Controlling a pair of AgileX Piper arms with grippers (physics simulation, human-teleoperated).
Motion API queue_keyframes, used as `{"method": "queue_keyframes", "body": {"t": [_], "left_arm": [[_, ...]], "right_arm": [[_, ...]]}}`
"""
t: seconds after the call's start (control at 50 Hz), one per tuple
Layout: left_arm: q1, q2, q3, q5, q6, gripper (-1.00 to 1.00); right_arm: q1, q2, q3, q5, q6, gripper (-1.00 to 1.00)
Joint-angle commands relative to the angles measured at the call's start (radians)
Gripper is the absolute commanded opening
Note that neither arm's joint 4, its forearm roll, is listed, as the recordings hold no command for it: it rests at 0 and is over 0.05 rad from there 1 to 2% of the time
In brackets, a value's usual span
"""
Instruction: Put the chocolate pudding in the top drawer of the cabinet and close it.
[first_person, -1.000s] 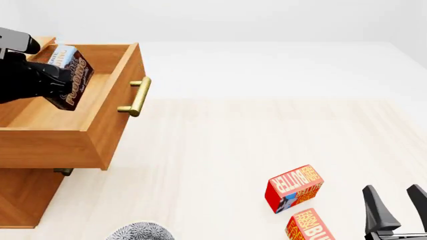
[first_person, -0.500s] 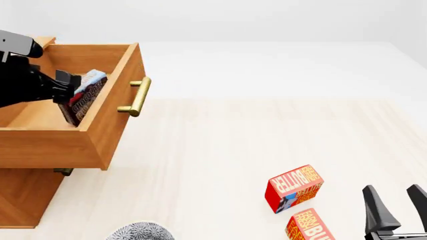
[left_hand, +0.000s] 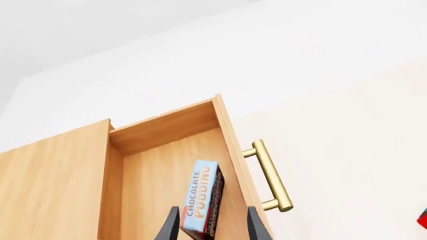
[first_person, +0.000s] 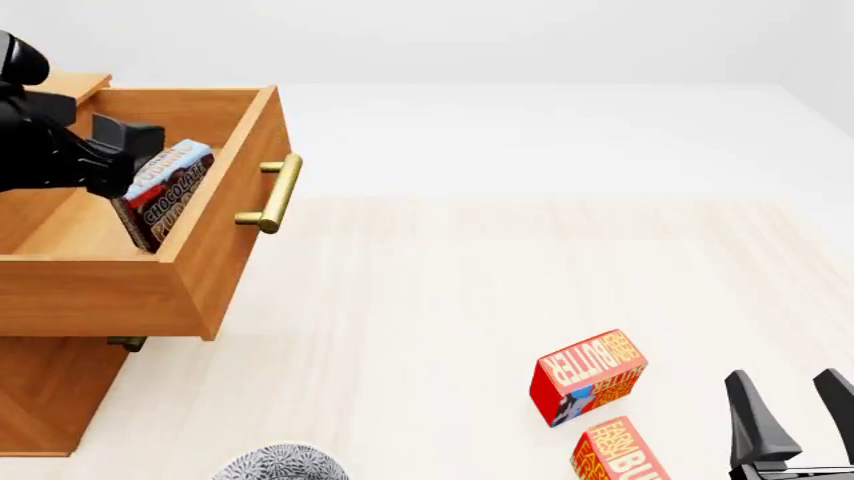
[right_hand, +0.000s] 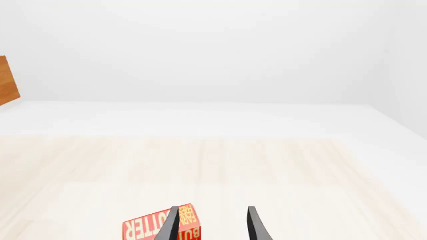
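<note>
The chocolate pudding (first_person: 166, 194) stands on edge inside the open top drawer (first_person: 94, 290), leaning toward the drawer's front panel. In the left wrist view the pudding (left_hand: 202, 196) sits just beyond the fingertips, with a gap beside it. My left gripper (first_person: 134, 150) hovers open over the drawer's inside, just above the box, and the left gripper (left_hand: 212, 227) holds nothing. The brass handle (first_person: 274, 192) faces right. My right gripper (first_person: 794, 415) stands open and empty at the front right. The cabinet (first_person: 47, 390) fills the left edge.
Two red-orange butter boxes (first_person: 587, 375) (first_person: 625, 455) lie on the table left of the right gripper; one butter box (right_hand: 160, 227) shows below its fingers. A grey patterned rounded thing (first_person: 280, 463) pokes in at the front edge. A lower drawer handle (first_person: 127, 344) sits under the open drawer.
The left gripper carried the pudding down into the drawer, let go and drew back up and left. The box now rests against the drawer front. The right arm has not moved.
</note>
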Motion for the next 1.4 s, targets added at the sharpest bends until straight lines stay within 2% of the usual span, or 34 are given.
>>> {"method": "queue_keyframes", "body": {"t": [0.02,0.4,0.46,0.48,0.5,0.54,0.7,0.88,1.0,1.1,1.4], "left_arm": [[-0.085,-0.079,-0.025,0.059,-0.014,1.0],[-0.218,-0.136,0.0,0.079,0.048,1.0],[-0.192,-0.203,0.042,0.072,0.124,1.0],[-0.246,-0.17,0.027,0.074,0.085,1.0],[-0.25,-0.173,0.029,0.076,0.085,1.0],[-0.237,-0.19,0.036,0.078,0.102,1.0],[-0.303,-0.188,0.058,0.066,0.111,1.0],[-0.381,-0.163,0.128,0.004,0.138,1.0],[-0.428,-0.137,0.137,-0.02,0.135,1.0],[-0.442,-0.144,0.169,-0.055,0.157,1.0],[-0.501,-0.11,0.228,-0.114,0.152,1.0]], "right_arm": [[-0.007,0.002,0.001,-0.001,0.0,1.0],[-0.006,0.002,0.001,-0.001,0.0,1.0],[-0.007,0.002,0.001,-0.001,0.0,1.0],[-0.006,0.002,0.001,-0.001,0.0,1.0],[-0.006,0.002,0.001,-0.001,0.0,1.0],[-0.006,0.002,0.001,-0.001,0.0,1.0],[-0.006,0.002,0.001,-0.001,0.0,1.0],[-0.007,0.002,0.001,-0.001,0.001,1.0],[-0.007,0.002,0.001,0.0,0.0,1.0],[-0.006,0.002,0.001,-0.001,0.0,1.0],[-0.006,0.002,0.0,0.0,0.0,1.0]]}}
